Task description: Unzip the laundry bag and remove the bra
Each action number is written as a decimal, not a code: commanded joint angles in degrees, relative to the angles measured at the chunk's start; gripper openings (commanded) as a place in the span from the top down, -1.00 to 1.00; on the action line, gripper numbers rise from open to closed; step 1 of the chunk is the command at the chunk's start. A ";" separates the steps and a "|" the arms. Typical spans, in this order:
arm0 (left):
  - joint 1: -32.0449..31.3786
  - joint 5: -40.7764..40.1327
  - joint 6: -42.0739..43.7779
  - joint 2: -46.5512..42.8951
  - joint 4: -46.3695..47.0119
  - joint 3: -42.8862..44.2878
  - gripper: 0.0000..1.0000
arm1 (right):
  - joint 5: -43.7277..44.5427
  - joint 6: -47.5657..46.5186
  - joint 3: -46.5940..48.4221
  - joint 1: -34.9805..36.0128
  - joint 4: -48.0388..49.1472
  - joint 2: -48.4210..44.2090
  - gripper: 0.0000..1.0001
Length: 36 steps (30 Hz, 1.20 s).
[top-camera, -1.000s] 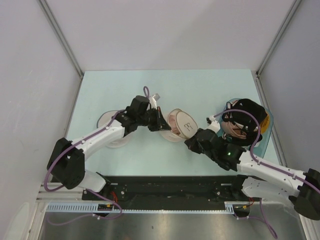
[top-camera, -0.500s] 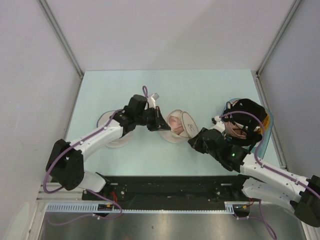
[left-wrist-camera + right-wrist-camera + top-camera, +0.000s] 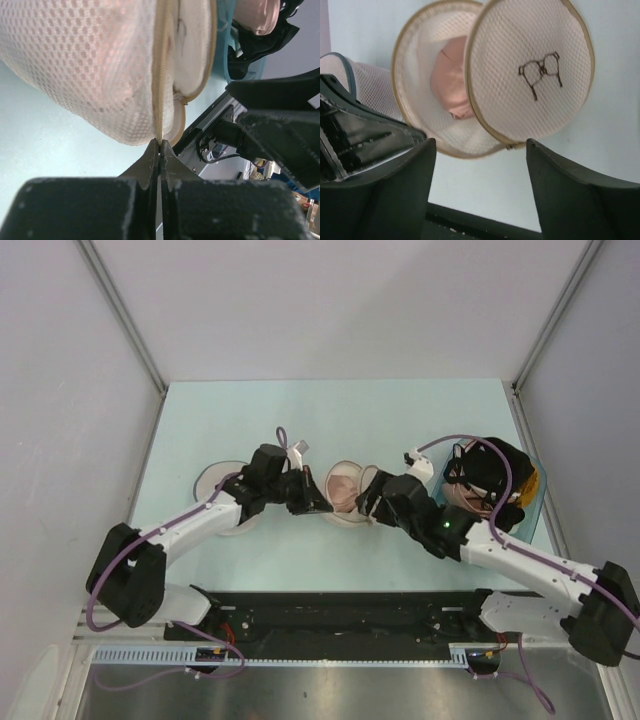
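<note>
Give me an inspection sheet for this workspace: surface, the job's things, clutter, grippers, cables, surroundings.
Surface: pale teal table, no spills seen.
Job's things: laundry bag unzipped, its halves gaping; pink bra inside, not yet removed.
Clutter: whiter round pouch under the left arm; teal basket at the right, holding black clothing.
Grippers: left gripper shut on the bag's zip edge; right gripper open, fingers facing the bag's opening, holding nothing.
Cables: purple cables run along both arms, one looping over the basket.
Surroundings: pale walls on three sides; metal rail at the near edge.
</note>
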 commanded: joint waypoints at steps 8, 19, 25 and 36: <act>-0.18 -1.85 1.46 -0.21 2.30 -2.09 0.99 | 0.04 -3.42 7.70 -5.91 2.06 17.89 -0.45; -0.18 -1.51 3.75 0.93 -0.43 -0.77 0.99 | 3.12 -2.71 7.87 -4.95 0.74 13.15 -0.16; -0.18 -1.42 3.58 1.28 0.19 -0.50 0.99 | 9.26 -3.15 11.21 2.34 3.19 9.28 -0.46; -0.18 -0.98 3.84 2.25 0.19 0.46 0.99 | -1.72 -6.05 14.82 -2.57 10.32 23.76 -0.22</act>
